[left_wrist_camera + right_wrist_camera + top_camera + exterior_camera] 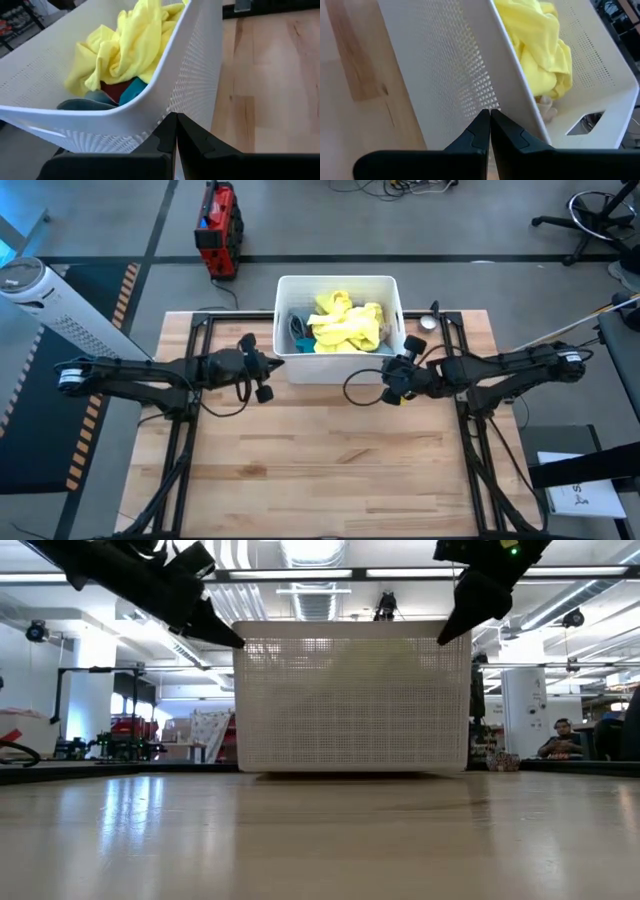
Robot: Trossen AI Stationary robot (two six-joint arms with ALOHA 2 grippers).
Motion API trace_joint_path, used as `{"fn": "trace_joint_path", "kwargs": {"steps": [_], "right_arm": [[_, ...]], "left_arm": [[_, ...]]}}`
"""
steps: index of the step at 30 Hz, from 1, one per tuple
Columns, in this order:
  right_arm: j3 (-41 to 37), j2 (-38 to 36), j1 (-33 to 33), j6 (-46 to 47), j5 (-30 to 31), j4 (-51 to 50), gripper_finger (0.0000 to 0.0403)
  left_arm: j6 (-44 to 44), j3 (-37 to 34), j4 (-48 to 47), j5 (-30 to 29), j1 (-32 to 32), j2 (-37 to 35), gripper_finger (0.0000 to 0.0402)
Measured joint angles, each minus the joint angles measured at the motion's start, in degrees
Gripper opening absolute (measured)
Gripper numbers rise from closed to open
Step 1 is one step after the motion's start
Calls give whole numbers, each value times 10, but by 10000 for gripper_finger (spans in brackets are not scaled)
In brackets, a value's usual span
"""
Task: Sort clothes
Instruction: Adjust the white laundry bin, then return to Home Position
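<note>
A white plastic basket point(340, 372) stands at the far middle of the table. In it lies a bright yellow garment point(345, 325) on top of teal point(131, 90), maroon point(114, 91) and grey-blue point(80, 104) clothes. My left gripper point(277, 364) is shut, its tips at the basket's near left corner point(175, 117), level with the rim in the low view point(236, 643). My right gripper point(392, 370) is shut, its tips at the near right corner point(490, 112), also at rim height point(441, 640). Neither holds anything. My left gripper's shut fingertips stand right at the outer wall of the basket's near left corner point(167, 107); I cannot tell whether they touch it. My right gripper's shut fingertips stand right at the outer wall of the near right corner point(485, 100); I cannot tell whether they touch it.
Bare wood point(330, 470) lies on the table's near half. A small round metal thing point(430, 322) lies to the right of the basket. A red box point(218, 228) and a white tower point(60, 305) stand on the floor. A person point(562, 740) sits far behind.
</note>
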Motion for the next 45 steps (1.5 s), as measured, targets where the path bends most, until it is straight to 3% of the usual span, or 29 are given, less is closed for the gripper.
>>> {"fn": "trace_joint_path", "kwargs": {"steps": [6, 16, 22, 31, 37, 45], "right_arm": [[-2, -28, 24, 0, 9, -8, 0], [-32, -97, 71, 5, -13, 13, 0], [-127, -163, 78, -29, -76, 135, 0], [-331, -283, 72, -98, -205, 425, 0], [-417, -403, 62, -84, -204, 455, 0], [-482, -606, 62, -125, -200, 439, 0]], "left_arm": [[-9, -2, -13, 5, 0, -52, 0], [-31, -32, -34, 89, -3, -155, 0], [-45, -118, 4, 170, -3, -230, 0], [-67, -265, 72, 173, -3, -360, 0], [-78, -324, 95, 173, -3, -456, 0], [-77, -332, 20, 166, -4, -559, 0]]}}
